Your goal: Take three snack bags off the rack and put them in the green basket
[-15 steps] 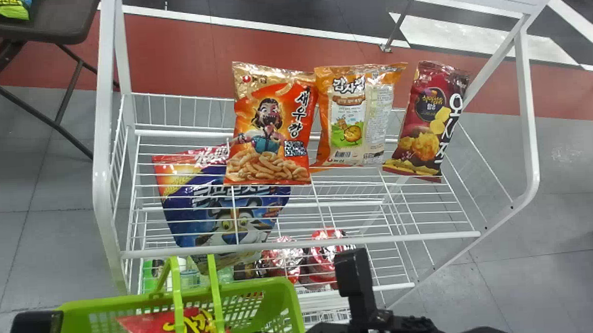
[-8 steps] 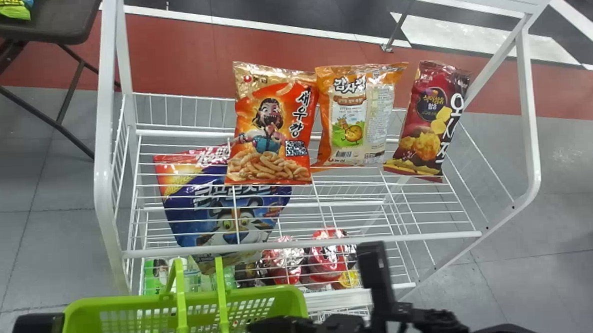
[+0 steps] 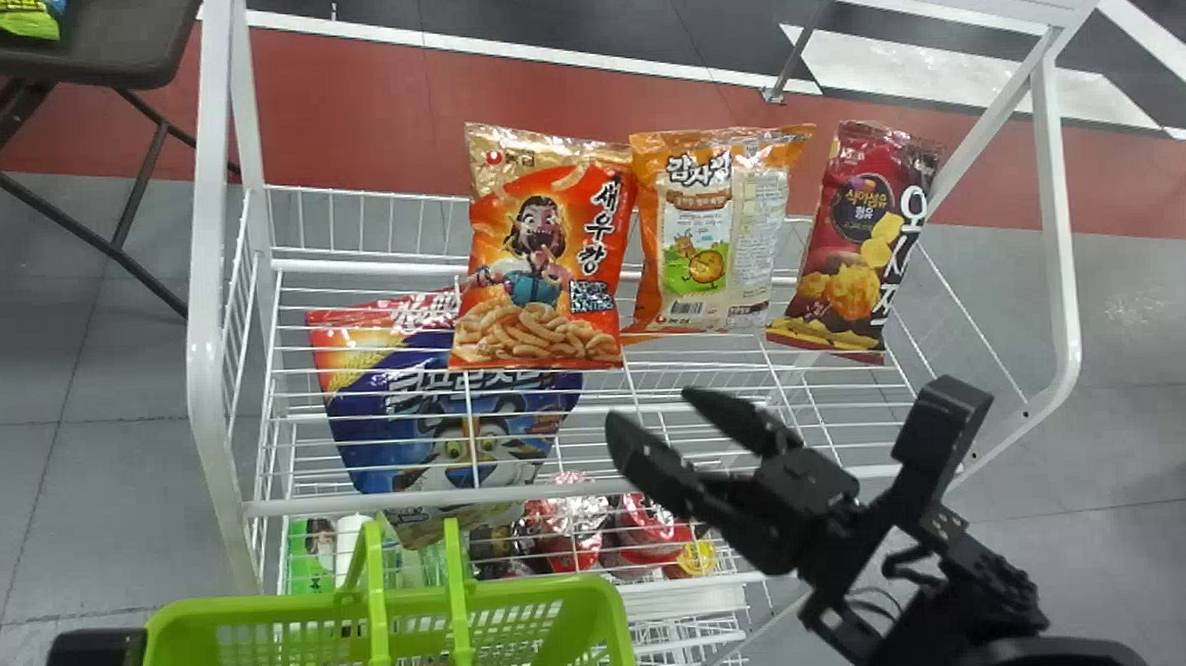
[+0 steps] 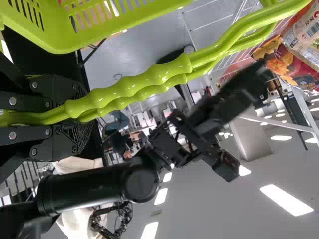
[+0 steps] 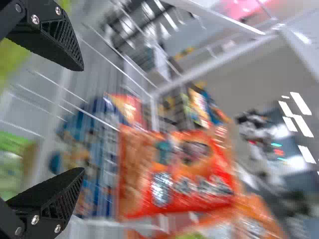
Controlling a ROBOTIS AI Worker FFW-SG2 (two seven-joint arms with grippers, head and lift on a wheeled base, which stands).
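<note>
Lowered slightly in the head view since the earlier frames, the green basket (image 3: pixel 534 594) was held by the left gripper (image 4: pixel 79 113), clamped around its paired handles (image 4: pixel 134 88). Beyond it, the right gripper (image 3: pixel 660 413) had been swung from beside the basket toward the rack (image 3: pixel 360 503), its fingers parted and nothing held between them. For the reach, which was judged to be the step in hand, the nearest bag was best approached with both fingers kept parted and level with its middle, and closed gently so that the puffed film was not slipped or burst; its neighbour could easily be dragged along. Farther off, on the upper shelf, three bags were seen leaning back: an orange bag (image 3: pixel 539 245), glossy, plump and gold-topped; a yellow-orange bag (image 3: pixel 704 233), creased and just beside it; and a dark red bag (image 3: pixel 854 241), narrower and tilted, apart from them.
</note>
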